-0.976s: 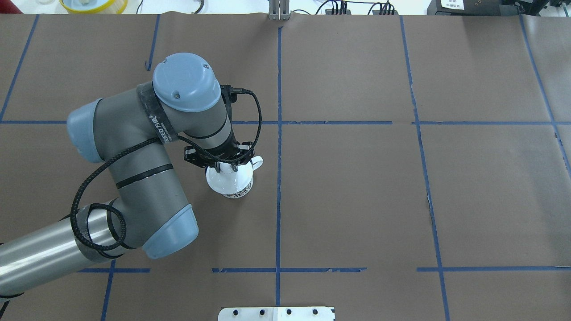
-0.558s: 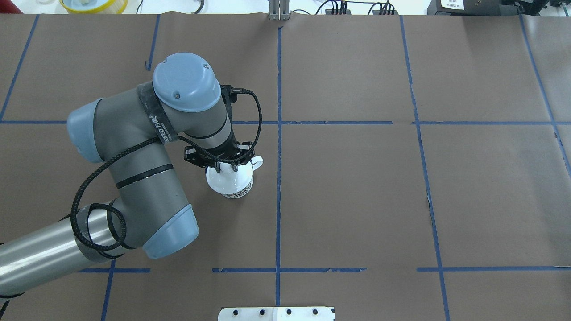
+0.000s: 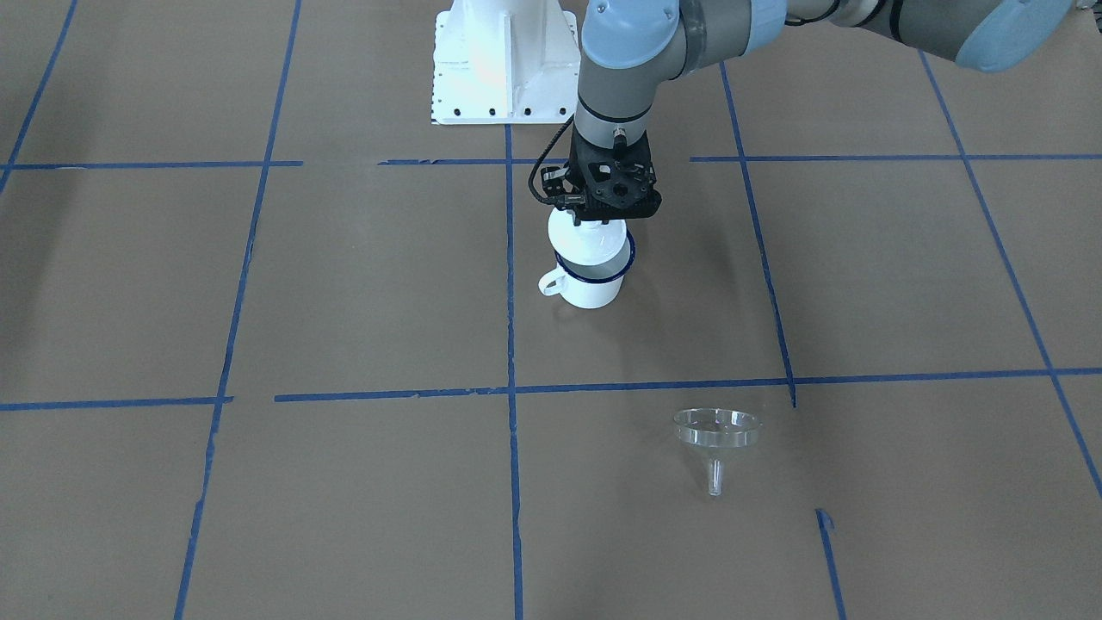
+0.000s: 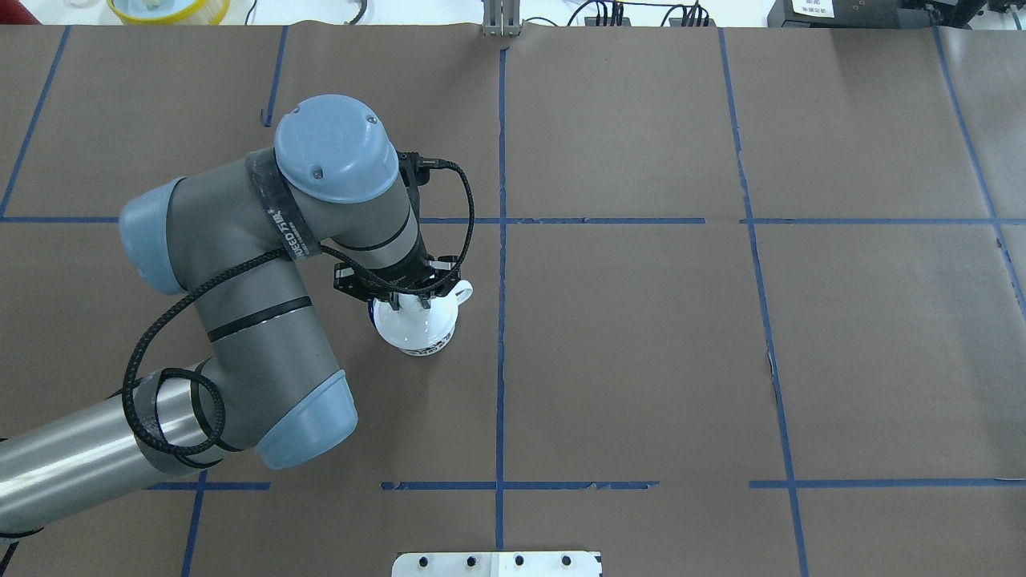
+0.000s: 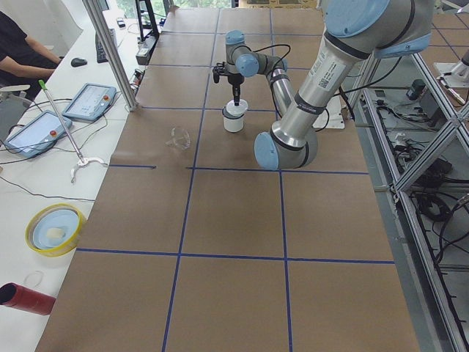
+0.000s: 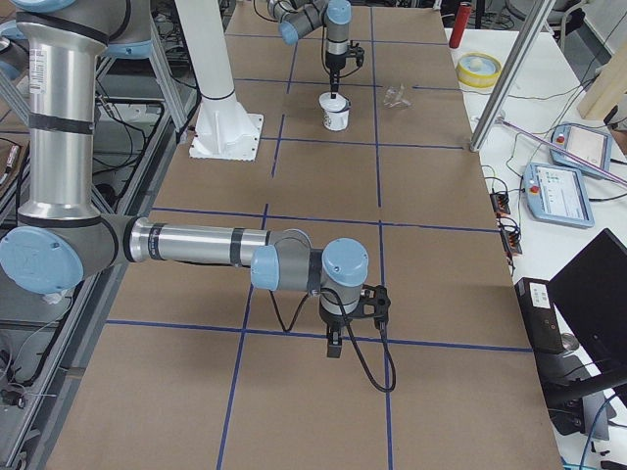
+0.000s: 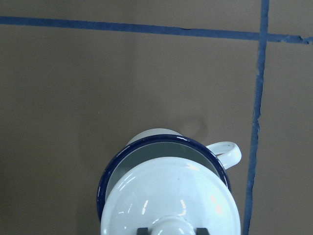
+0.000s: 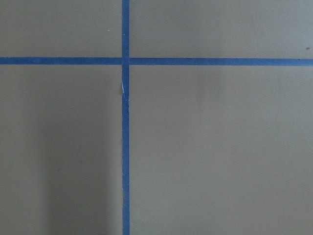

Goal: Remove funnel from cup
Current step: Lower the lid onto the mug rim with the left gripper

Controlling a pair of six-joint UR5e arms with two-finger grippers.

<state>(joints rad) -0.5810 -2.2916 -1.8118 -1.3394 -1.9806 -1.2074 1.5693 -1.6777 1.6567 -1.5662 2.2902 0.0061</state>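
Note:
The white cup (image 3: pixel 591 289) with a dark blue rim stands on the brown table; it also shows in the left wrist view (image 7: pixel 148 143). My left gripper (image 3: pixel 594 220) is shut on the knob of a white domed lid (image 3: pixel 589 244) and holds it just above the cup's mouth. In the left wrist view the lid (image 7: pixel 171 196) covers most of the opening. The clear funnel (image 3: pixel 716 435) lies on the table well away from the cup, on the operators' side. My right gripper (image 6: pixel 335 343) hangs over bare table; I cannot tell whether it is open or shut.
Blue tape lines (image 3: pixel 510 344) divide the brown table cover. The white robot base plate (image 3: pixel 504 60) stands behind the cup. A yellow bowl (image 4: pixel 168 8) and cables lie beyond the far table edge. Tablets (image 5: pixel 89 99) and an operator sit at the side bench.
The lid has moved slightly sideways over the cup, so more of the cup's blue rim now shows beside it. The left arm has barely shifted otherwise.

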